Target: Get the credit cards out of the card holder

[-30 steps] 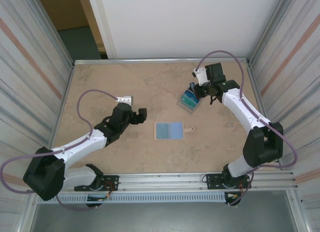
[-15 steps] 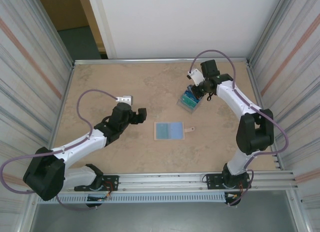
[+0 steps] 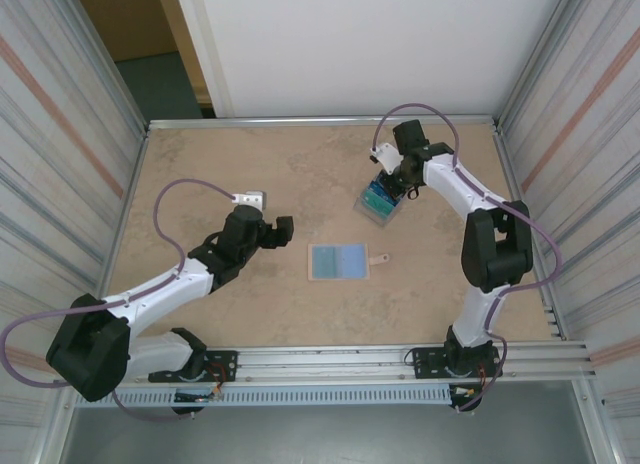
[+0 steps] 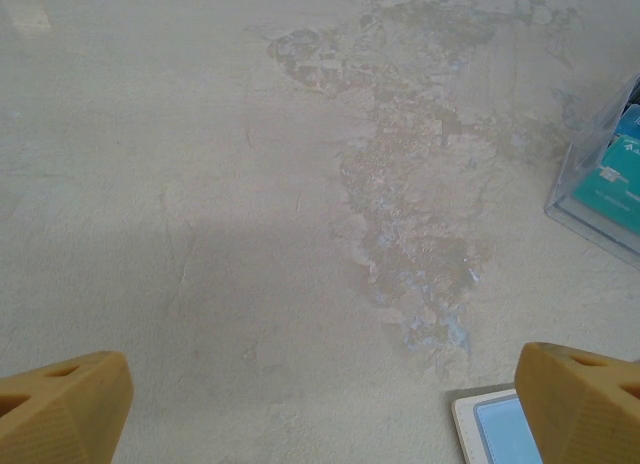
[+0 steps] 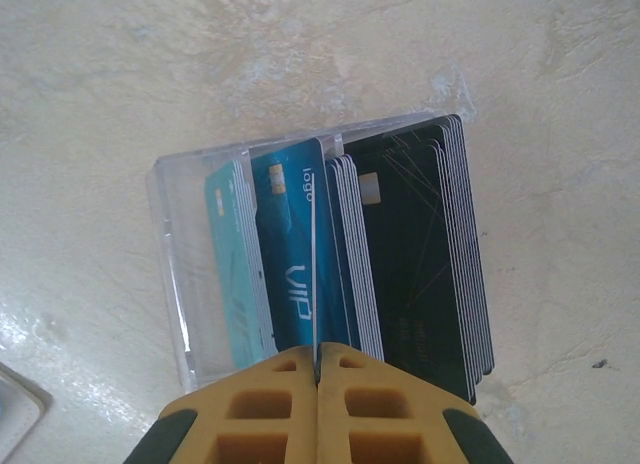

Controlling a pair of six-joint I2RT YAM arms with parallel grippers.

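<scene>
We start with the table [image 3: 200, 174], which lies under both pincers. The left pincer [image 4: 320, 404] hovers low over its bare surface with the fingers spread wide and nothing between them. The right pincer [image 5: 318, 384] is closed on one credit card [image 5: 314, 274]. We see this card edge-on, as a thin line that runs forward from the fingertips.

Directly under the right pincer stands the clear tray [image 5: 175, 244]. It has a teal stack [image 5: 232, 274] on the left of the tips, a blue stack [image 5: 290, 254] under the held card and a dark navy stack [image 5: 420, 254] on the right.

The card holder [image 3: 338, 261] lies open and flat, well apart from the right pincer. It is just beside the right finger of the left pincer. From above we cannot tell if cards remain inside. Its small snap tab [image 3: 379, 257] points away from the left pincer.

We judge that the step in hand is to drop the card into the tray. To do it well, we should keep the card upright and in line with the blue stack. We should lower it until its edge is between the dividers and only then open the fingers. If we release it too high or tilted, it may fall across the other stacks. The fingers must also stay off the tray wall, so that the tray does not slide.
</scene>
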